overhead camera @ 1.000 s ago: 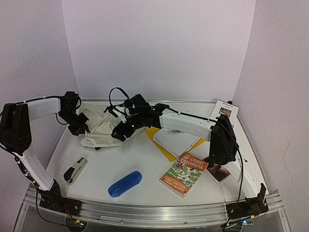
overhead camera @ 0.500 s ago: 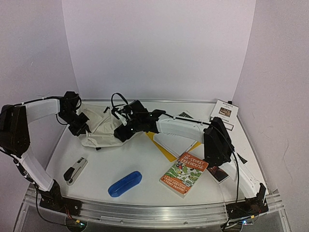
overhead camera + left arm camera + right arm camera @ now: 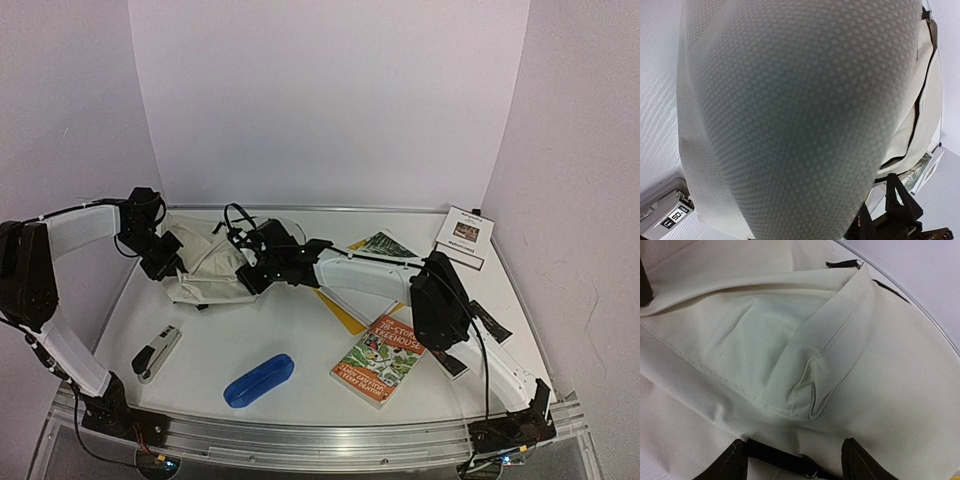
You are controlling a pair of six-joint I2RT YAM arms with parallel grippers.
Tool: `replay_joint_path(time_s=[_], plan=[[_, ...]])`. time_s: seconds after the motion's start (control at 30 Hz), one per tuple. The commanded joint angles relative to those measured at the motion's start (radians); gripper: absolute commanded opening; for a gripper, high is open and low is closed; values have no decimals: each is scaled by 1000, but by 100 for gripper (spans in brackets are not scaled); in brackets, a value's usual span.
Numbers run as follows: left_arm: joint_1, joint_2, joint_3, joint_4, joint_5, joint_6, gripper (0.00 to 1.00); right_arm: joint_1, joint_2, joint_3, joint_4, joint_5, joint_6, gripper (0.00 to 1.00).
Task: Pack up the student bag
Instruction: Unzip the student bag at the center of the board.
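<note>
Nearest me the blue pencil case point(image 3: 258, 380) lies at six o'clock, and farther out at eleven o'clock the student bag point(image 3: 215, 272) slumps on the table point(image 3: 290, 330), my left gripper point(image 3: 170, 262) pinched tight on its nine o'clock edge and my right gripper point(image 3: 795, 458) standing half-wide over its cream cloth.
</note>
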Motion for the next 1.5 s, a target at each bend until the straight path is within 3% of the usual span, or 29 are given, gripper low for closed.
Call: replay_joint_path(time_s=[0.0,0.13,0.43,0.7,1.27,1.47], plan=[[-3,-55,-3,-8,-17,13,1,-2,22,63,56,55,21,62],[-3,-54,0,-16,-22,20,1,-2,29,68,64,48,27,49],[-2,-49,5,-23,-24,33,1,-4,17,9,65,35,18,35],[-1,-39,3,-29,-46,35,1,-25,-22,-38,58,6,16,0],[178,161,123,-86,-31,165,0,-235,-237,-212,38,-209,148,0],[216,325,310,-117,-16,263,1,-267,-343,-339,80,-489,217,0]])
